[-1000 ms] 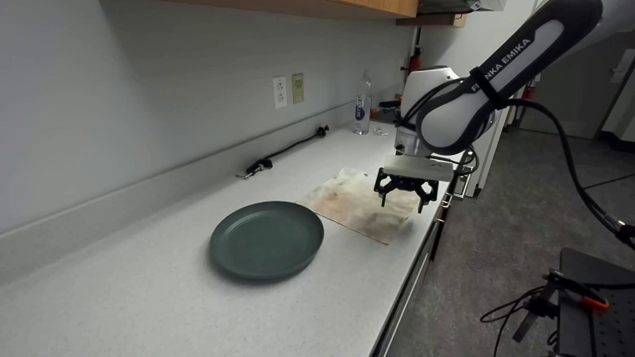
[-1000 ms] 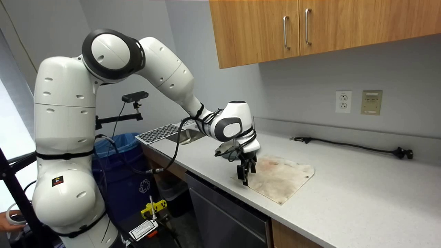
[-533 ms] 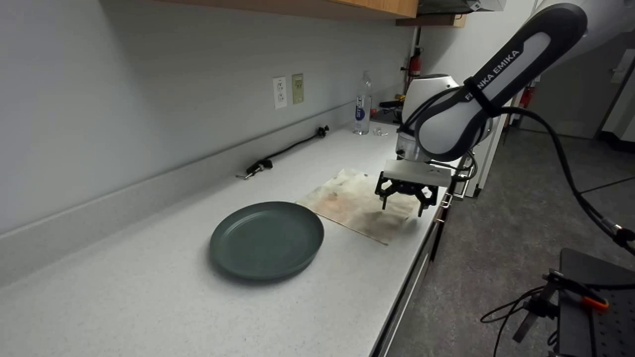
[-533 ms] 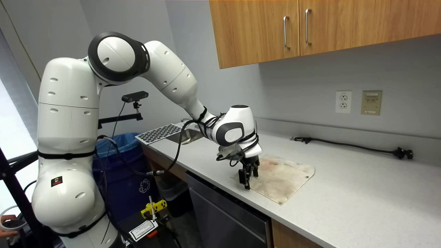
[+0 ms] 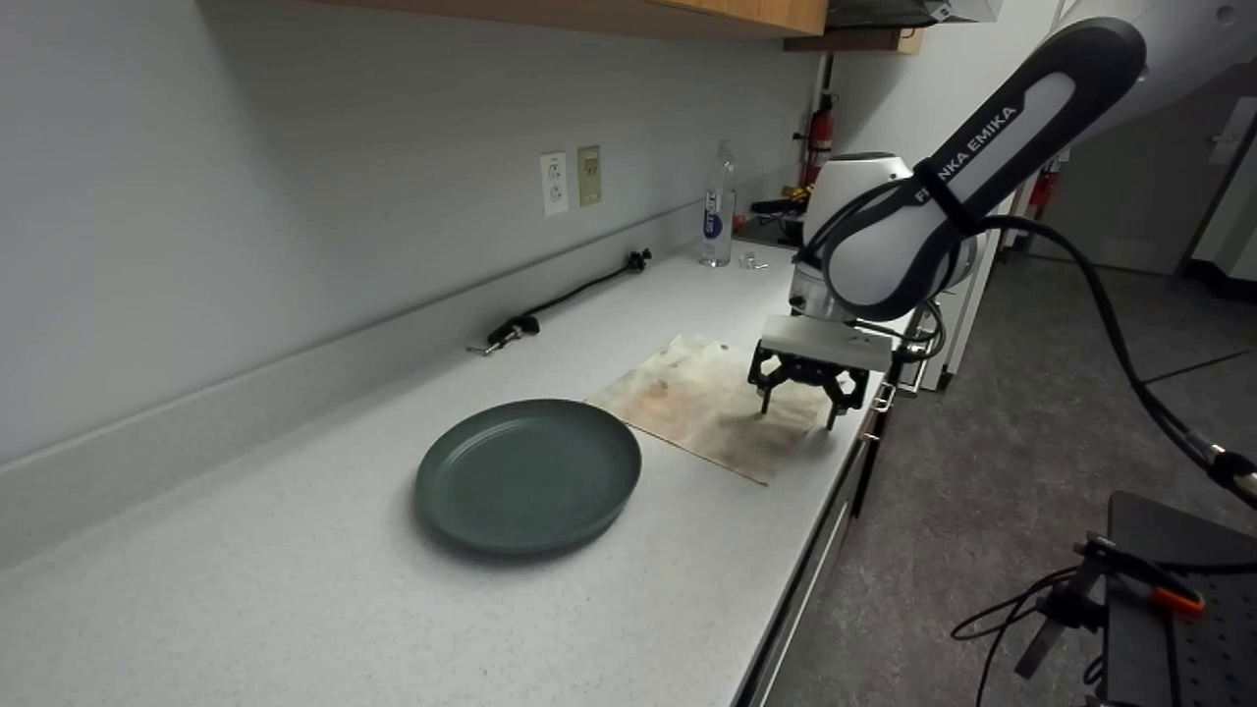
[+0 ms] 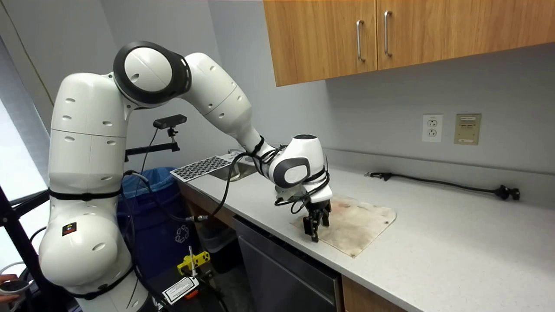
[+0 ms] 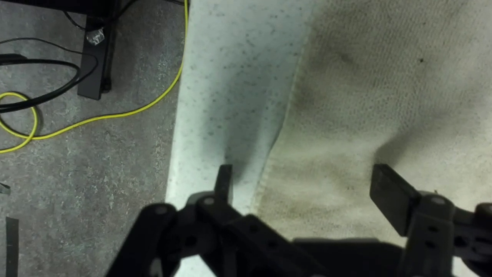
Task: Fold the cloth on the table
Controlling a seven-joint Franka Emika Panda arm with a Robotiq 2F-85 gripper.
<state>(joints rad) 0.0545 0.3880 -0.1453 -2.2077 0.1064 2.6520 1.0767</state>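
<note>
The gripper (image 7: 303, 169) hangs with its fingers spread wide across the front border of the cloth (image 5: 678, 398): in the wrist view one is over the fabric, the other over the table (image 5: 491, 628) just beside it; contact is unclear. Above the cloth, the arm (image 5: 889, 255) reads "FRANKA EMIKA", partly covered. The cloth lies spread on the table, that border running roughly along the table's front, its sides too alike to name a long axis. Just beside the cloth sits a dark green plate (image 5: 530, 476); well beyond the cloth stands a clear bottle (image 5: 720, 196), seemingly labelled "smart". Lower than the cloth, a blue bin (image 6: 167, 236) with a recycling symbol (image 6: 182, 234) holds a blue liner (image 6: 159, 179).
</note>
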